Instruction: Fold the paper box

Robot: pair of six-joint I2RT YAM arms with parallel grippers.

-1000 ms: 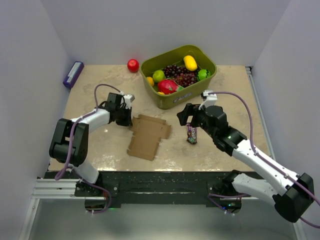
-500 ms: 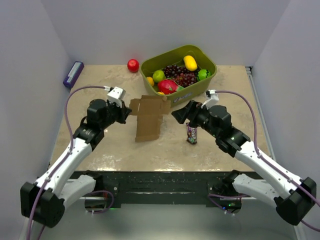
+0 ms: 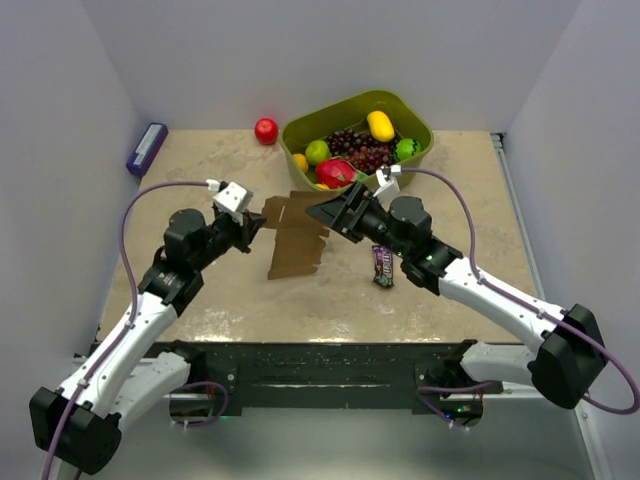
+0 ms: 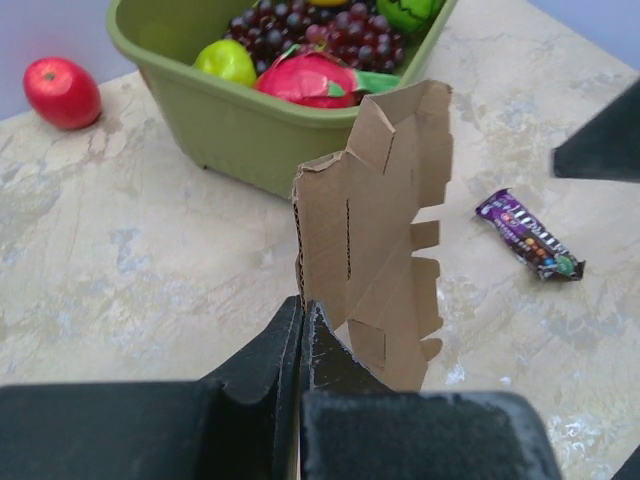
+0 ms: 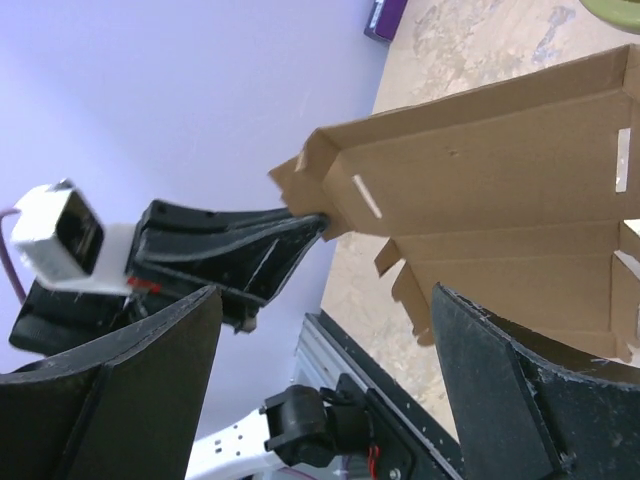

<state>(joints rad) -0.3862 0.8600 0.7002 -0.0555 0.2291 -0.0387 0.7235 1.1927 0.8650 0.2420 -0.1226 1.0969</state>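
The paper box [image 3: 296, 235] is a flat brown die-cut cardboard sheet, held off the table and standing on edge. My left gripper [image 3: 254, 226] is shut on its left edge; in the left wrist view the fingertips [image 4: 303, 312] pinch the sheet's [image 4: 375, 225] near corner. My right gripper [image 3: 322, 212] is open at the sheet's right side, level with its top. In the right wrist view the sheet [image 5: 480, 190] hangs just beyond the wide-apart fingers [image 5: 328, 296], with one flap reaching toward the right finger. Nothing is between the fingers.
An olive-green bin [image 3: 416, 158] of fruit stands just behind the sheet. A red apple [image 3: 266, 130] lies to its left. A purple box [image 3: 146, 148] is at the far left edge. A candy bar [image 3: 383, 265] lies under my right arm.
My left arm has lifted the sheet from flat on the table and turned it upright. My right gripper has swung left from above the candy bar to the sheet's right edge.
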